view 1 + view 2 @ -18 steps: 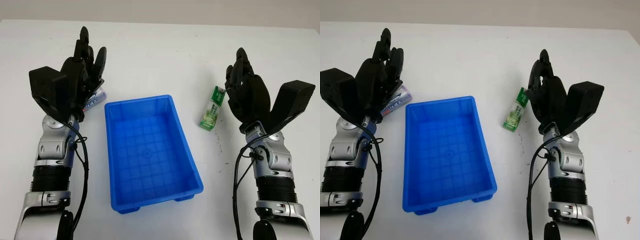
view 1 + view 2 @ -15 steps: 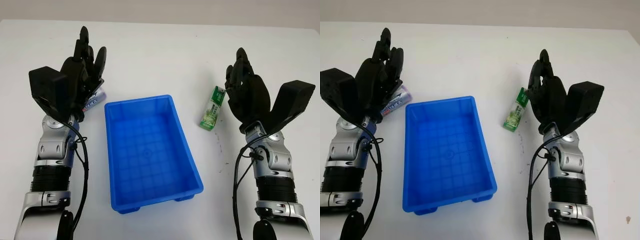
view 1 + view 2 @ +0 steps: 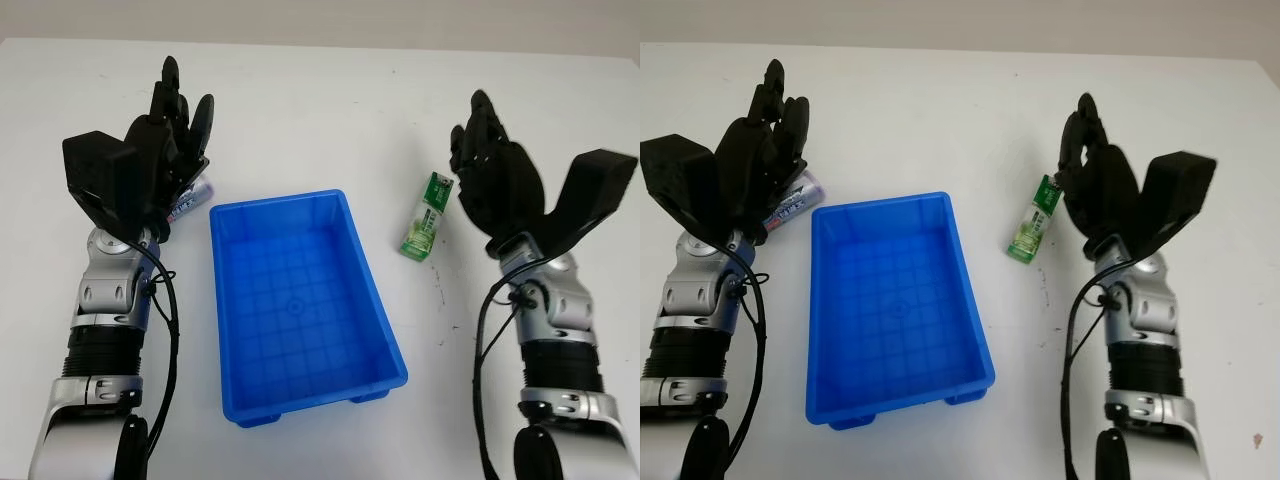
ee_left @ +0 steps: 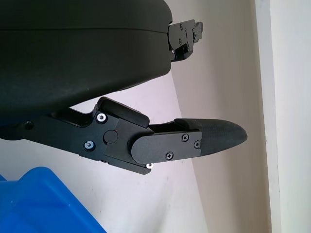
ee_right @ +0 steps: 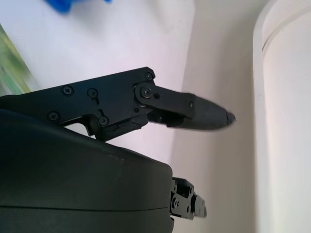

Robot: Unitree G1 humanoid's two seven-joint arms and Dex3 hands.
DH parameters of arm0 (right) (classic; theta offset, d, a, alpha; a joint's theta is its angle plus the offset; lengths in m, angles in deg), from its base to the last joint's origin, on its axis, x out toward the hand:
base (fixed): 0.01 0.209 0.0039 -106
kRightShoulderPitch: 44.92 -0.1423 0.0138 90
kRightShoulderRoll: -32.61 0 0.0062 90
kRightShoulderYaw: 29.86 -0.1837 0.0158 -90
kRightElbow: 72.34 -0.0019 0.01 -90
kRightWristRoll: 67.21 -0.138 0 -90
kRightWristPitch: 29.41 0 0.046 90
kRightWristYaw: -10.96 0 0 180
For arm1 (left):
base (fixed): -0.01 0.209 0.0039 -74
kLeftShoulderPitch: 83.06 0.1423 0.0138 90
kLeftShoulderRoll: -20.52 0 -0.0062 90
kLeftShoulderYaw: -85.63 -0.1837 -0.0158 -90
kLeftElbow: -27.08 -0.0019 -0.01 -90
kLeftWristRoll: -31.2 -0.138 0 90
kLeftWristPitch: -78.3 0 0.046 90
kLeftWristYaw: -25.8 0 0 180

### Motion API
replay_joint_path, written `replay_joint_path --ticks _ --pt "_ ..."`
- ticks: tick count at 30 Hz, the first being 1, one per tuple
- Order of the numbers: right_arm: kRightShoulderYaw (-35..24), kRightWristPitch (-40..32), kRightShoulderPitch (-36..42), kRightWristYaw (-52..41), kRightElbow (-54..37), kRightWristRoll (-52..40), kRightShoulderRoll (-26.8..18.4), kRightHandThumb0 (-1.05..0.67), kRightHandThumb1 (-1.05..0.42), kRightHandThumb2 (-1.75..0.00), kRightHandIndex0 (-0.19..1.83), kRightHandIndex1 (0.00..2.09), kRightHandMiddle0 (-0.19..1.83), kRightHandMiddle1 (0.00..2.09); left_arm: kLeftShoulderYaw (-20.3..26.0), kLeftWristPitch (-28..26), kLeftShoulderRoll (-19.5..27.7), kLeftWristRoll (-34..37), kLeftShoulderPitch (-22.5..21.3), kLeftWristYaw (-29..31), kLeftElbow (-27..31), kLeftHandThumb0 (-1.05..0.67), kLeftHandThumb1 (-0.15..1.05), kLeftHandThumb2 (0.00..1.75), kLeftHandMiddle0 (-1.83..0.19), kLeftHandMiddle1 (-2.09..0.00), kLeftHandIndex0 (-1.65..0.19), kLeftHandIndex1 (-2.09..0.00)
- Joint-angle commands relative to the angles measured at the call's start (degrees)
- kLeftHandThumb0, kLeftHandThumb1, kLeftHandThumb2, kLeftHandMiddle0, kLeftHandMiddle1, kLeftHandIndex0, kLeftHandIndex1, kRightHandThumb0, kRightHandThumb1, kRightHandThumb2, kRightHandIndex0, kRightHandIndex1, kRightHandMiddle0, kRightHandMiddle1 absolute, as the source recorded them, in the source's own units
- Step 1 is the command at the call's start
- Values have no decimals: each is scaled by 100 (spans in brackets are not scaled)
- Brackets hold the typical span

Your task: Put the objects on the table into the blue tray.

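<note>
The blue tray [image 3: 300, 305] sits in the middle of the white table with nothing inside it. A green and white packet [image 3: 424, 216] lies on the table to the tray's right. My right hand [image 3: 490, 175] is open and raised just right of that packet, apart from it. A silver and purple tube [image 3: 795, 203] lies left of the tray's far left corner, partly hidden under my left hand [image 3: 170, 140], which is open and hovers above it. A corner of the tray [image 4: 43, 204] appears in the left wrist view, and the packet's edge [image 5: 12, 73] in the right wrist view.
The white table [image 3: 320, 110] stretches bare behind the tray up to its far edge. Small dark specks [image 3: 438, 290] mark the surface between the tray and my right forearm.
My right hand has lifted and shifted slightly to the right, away from the packet. My left hand has barely moved.
</note>
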State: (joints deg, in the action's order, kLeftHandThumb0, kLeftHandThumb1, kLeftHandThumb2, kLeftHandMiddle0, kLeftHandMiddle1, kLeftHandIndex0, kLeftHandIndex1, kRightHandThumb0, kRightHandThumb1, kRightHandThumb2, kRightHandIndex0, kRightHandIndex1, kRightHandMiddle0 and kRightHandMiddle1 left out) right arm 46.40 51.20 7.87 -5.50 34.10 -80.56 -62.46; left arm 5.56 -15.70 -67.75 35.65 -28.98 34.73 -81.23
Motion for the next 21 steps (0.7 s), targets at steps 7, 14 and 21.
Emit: replay_joint_path --ticks 7,14,21 --pt "1167 1555 -1352 -1490 730 1694 -1842 -31 -75 -4 27 38 0 89 10 100 54 18 -66 23 86 -77 105 54 19 0 19 0" --pt "2278 3067 -1837 -1827 1192 3465 -2583 -29 -70 -6 39 19 41 17 -25 188 69 -23 -131 58 4 -78 105 53 19 0 19 0" --pt "3102 3909 -2035 -1950 1420 4788 -2852 -27 -72 -6 35 11 40 8 -12 444 78 -36 -236 80 -223 -75 105 52 19 0 19 0"
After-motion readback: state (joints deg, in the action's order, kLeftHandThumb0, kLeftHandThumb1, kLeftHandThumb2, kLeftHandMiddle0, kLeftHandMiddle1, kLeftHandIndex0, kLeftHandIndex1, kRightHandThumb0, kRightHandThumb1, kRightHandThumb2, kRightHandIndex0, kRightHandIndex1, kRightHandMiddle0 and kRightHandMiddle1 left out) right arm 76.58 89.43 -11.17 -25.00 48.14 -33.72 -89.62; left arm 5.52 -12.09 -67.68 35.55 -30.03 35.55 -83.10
